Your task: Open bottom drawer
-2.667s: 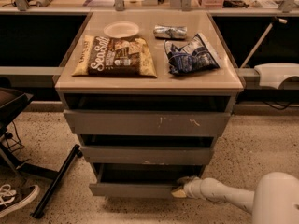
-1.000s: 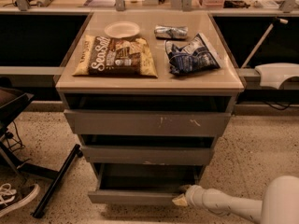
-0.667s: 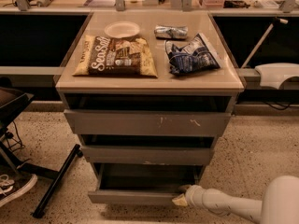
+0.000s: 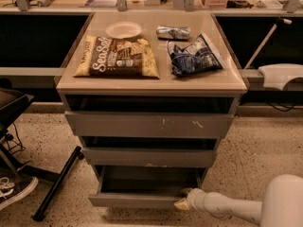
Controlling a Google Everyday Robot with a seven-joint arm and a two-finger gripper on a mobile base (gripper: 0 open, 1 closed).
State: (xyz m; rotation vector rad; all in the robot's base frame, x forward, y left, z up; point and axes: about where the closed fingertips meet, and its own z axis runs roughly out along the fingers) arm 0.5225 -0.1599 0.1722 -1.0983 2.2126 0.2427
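Bottom drawer (image 4: 137, 200) hanging out of the cabinet, gripper (image 4: 183, 201) right at its front corner

The drawer sat lowest in the stack, front pulled further forward than the other two, and its shallow grey tray showed just a dark floor. The gripper was pressed up against the right end of that front, with the white arm (image 4: 222, 207) coming in low from the right; honestly couldn't tell if the claw was clamped or loose. Above were the middle drawer (image 4: 149, 157) and the scratched top drawer (image 4: 149, 125). On the countertop (image 4: 227, 82) lay a Sea Salt chip bag (image 4: 116, 56), a blue snack bag (image 4: 194, 56), a small plate (image 4: 123, 30) and a silver packet (image 4: 173, 32).
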